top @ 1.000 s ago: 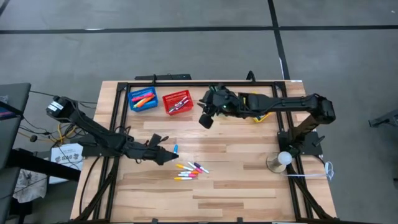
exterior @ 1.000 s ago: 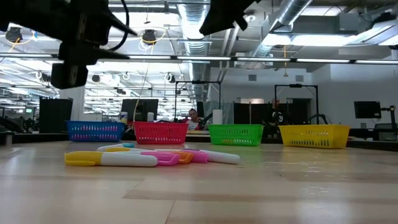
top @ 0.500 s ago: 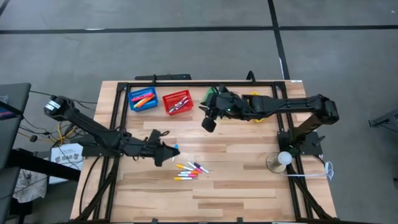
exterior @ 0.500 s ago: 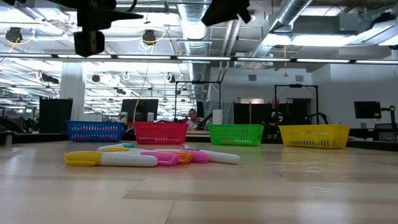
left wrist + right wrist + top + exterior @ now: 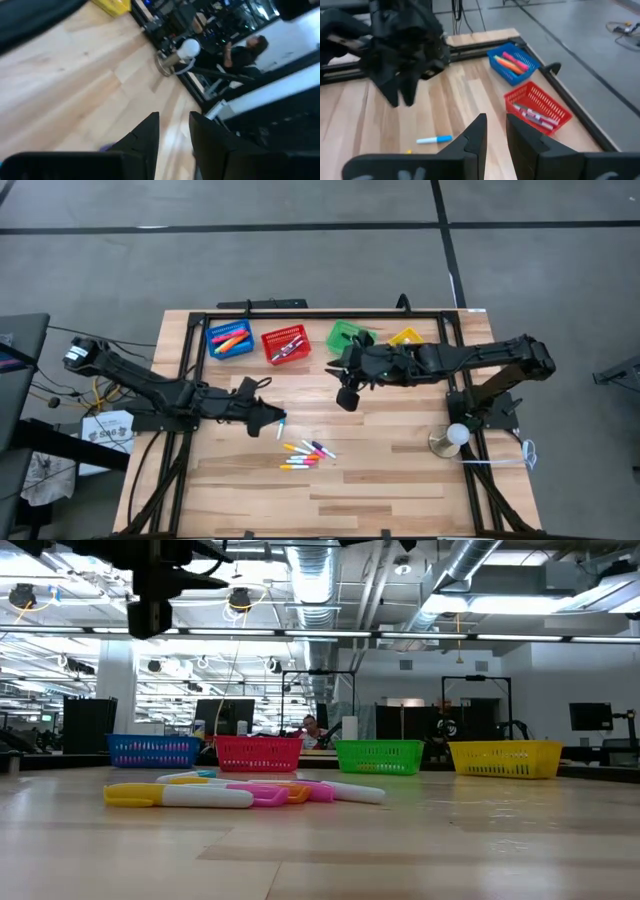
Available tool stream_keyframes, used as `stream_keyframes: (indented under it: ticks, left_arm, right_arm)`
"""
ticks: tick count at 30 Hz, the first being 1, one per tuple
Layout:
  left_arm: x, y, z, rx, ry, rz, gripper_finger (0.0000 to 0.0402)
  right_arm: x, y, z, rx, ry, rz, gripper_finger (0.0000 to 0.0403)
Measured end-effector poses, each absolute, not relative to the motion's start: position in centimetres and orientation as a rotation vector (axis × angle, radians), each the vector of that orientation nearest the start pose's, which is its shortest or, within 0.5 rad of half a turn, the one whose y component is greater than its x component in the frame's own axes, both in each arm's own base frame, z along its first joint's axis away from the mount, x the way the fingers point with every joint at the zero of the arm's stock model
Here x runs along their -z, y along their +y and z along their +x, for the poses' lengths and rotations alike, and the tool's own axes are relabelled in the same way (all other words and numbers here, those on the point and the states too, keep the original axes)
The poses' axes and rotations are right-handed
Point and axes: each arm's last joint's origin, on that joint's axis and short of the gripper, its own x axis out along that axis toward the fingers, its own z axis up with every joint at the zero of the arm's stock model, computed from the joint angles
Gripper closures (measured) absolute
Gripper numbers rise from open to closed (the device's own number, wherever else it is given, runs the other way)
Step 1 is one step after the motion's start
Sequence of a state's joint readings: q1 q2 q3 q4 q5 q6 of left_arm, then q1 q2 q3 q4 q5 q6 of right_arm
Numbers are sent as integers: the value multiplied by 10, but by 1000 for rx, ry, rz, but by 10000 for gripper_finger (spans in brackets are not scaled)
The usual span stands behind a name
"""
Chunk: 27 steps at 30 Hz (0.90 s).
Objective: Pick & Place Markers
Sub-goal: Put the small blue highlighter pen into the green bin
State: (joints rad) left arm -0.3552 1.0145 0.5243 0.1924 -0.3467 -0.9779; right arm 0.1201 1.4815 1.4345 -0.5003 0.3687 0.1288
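Several markers [image 5: 305, 452] lie loose in a small heap on the wooden table, near its middle; the low view shows the heap [image 5: 240, 792] with a yellow-capped one in front. A single blue-capped marker [image 5: 281, 426] [image 5: 434, 139] lies flat just left of the heap. My left gripper [image 5: 272, 417] [image 5: 174, 125] hangs above that marker, narrowly open and empty, fingers nearly level [image 5: 402, 97]. My right gripper [image 5: 346, 401] [image 5: 496, 125] hovers over bare wood beyond the heap, toward the far edge, narrowly open and empty.
Four mesh baskets stand in a row along the far edge: blue [image 5: 230, 338] and red [image 5: 285, 344], both holding markers, then green [image 5: 347, 335] and yellow [image 5: 405, 337]. A white ball on a round stand [image 5: 450, 437] sits by the right edge. Bare wood lies toward the near edge.
My right gripper has drawn away from the green basket toward the near edge and slightly right, uncovering the green and yellow baskets. My left gripper has risen and shifted a little toward the far edge. The marker heap has stayed put.
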Motion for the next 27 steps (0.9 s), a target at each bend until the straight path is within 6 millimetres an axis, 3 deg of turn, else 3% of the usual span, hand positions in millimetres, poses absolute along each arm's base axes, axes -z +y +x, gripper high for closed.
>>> stream_keyframes:
  ticks: [5,14,20,27]
  left_arm:
    - [-226,-59,213,-221,288,-840,296]
    - [-187,-50,207,-647,380,-772,296]
    - [-169,-60,215,-662,438,-754,296]
    - [-155,-76,214,-655,478,-784,296]
  right_arm:
    - [-359,40,318,268,585,32,339]
    - [-349,83,297,409,634,119,339]
    - [-346,104,289,414,630,188,339]
    - [-344,105,290,430,631,177,339]
